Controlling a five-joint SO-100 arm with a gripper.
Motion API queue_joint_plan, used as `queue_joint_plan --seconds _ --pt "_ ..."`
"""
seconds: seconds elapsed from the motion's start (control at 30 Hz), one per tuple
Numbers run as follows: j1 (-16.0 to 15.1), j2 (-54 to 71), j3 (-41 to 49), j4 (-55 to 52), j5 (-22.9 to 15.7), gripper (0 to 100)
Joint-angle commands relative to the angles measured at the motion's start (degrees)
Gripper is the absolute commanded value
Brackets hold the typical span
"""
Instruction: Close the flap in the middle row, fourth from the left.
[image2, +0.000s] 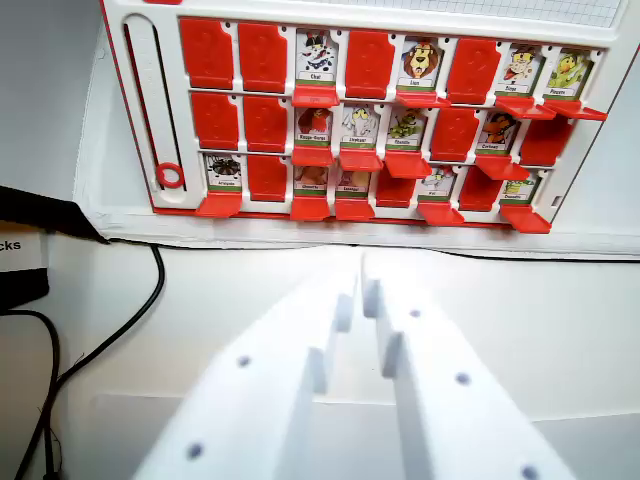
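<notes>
A red-and-white flip-card game board stands at the top of the wrist view, with three rows of red flaps. In the middle row, the fourth window from the left shows an elephant card, and its red flap hangs folded down below it. The windows on either side of it also show cards. My gripper is low in the middle, well short of the board. Its two white fingers point toward that column, tips nearly touching, with nothing between them.
A black cable curls across the white table at the left. Beside it is a black object with a white label. A red ring sits in the slot on the board's left side. A thin black line runs along the board's front edge.
</notes>
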Motion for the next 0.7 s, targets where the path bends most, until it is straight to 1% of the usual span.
queue_joint_plan --seconds 0.0,0.53,0.67 --pt "2.64 9.05 -0.35 4.57 1.67 0" --pt "3.43 8.88 -0.44 2.99 1.67 0" --pt "4.04 9.32 1.49 0.44 1.76 0"
